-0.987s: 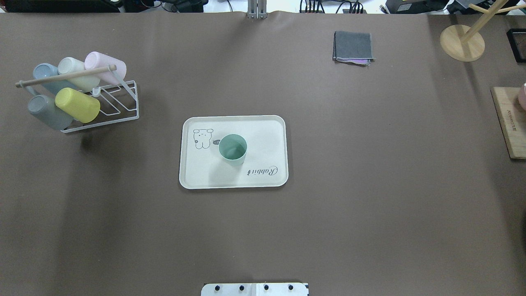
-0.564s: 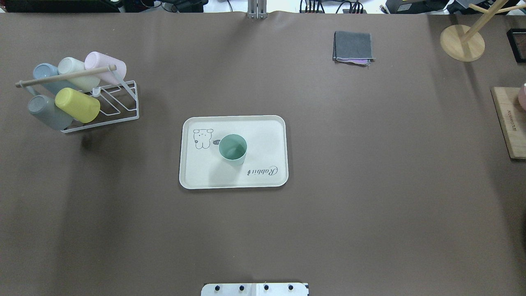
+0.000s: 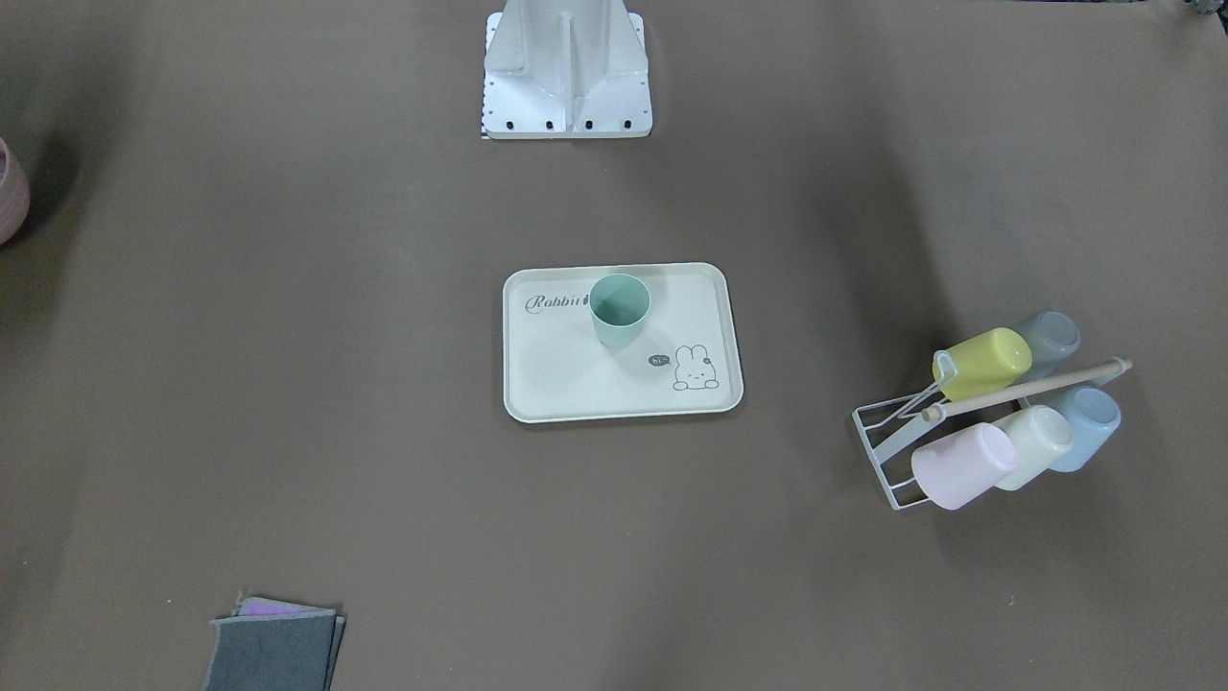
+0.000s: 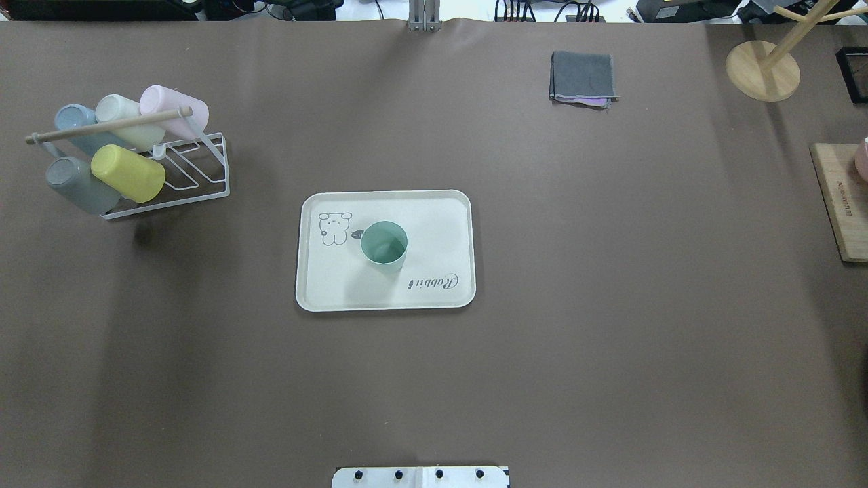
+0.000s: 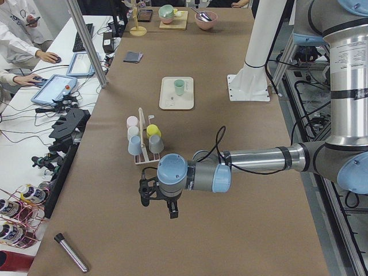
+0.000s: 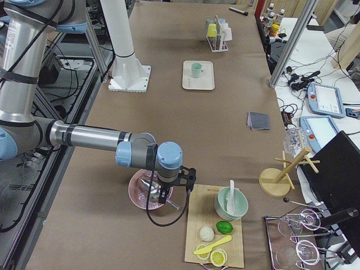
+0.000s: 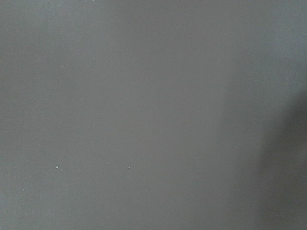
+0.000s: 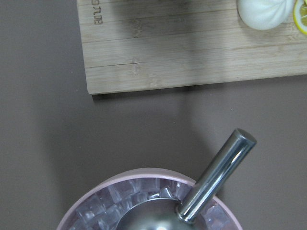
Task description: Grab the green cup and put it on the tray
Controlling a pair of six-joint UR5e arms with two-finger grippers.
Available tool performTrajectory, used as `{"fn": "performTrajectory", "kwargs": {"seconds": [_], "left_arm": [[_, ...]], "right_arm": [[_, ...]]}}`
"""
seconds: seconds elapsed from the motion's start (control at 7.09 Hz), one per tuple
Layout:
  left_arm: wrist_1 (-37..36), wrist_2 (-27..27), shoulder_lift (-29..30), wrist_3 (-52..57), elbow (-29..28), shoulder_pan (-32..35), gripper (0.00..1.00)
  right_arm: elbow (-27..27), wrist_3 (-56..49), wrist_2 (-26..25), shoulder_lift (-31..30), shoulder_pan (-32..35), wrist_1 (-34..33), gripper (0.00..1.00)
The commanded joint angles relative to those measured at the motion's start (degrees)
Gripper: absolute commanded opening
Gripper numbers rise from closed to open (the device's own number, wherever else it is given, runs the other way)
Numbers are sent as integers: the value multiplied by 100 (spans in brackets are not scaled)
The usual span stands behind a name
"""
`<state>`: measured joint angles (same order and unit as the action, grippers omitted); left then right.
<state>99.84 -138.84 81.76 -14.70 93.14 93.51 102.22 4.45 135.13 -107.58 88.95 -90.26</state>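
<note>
The green cup [image 4: 384, 246] stands upright on the cream tray [image 4: 434, 217] near its middle, between the bunny drawing and the "Rabbit" script. Cup [image 3: 619, 309] and tray [image 3: 576, 374] also show in the front-facing view. My left gripper [image 5: 156, 200] hangs over bare table at the table's left end, far from the tray; it shows only in the exterior left view, and it is wide open. My right gripper [image 6: 169, 194] is over a pink bowl at the right end, seen in the exterior right view; also wide open. Neither wrist view shows fingers.
A white wire rack [image 4: 196, 173] with several lying cups, including a yellow-green one [image 4: 127, 173], stands at the left. A folded grey cloth [image 4: 583, 76] lies far right of centre. A wooden stand [image 4: 762, 70] and board [image 4: 841, 203] are at the right. The pink bowl [image 8: 144, 178] holds ice and a metal scoop [image 8: 216, 177].
</note>
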Motion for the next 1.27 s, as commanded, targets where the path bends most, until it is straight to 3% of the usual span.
{"fn": "performTrajectory", "kwargs": {"seconds": [0.0, 0.71, 1.13], "left_arm": [[9, 14, 7, 3, 38, 1, 98], [9, 111, 95, 3, 196, -25, 98], [9, 111, 69, 3, 196, -25, 98]], "right_arm": [[-9, 39, -74, 9, 0, 0, 100], [157, 39, -364, 123, 123, -9, 100], [158, 48, -286, 88, 123, -9, 100]]}}
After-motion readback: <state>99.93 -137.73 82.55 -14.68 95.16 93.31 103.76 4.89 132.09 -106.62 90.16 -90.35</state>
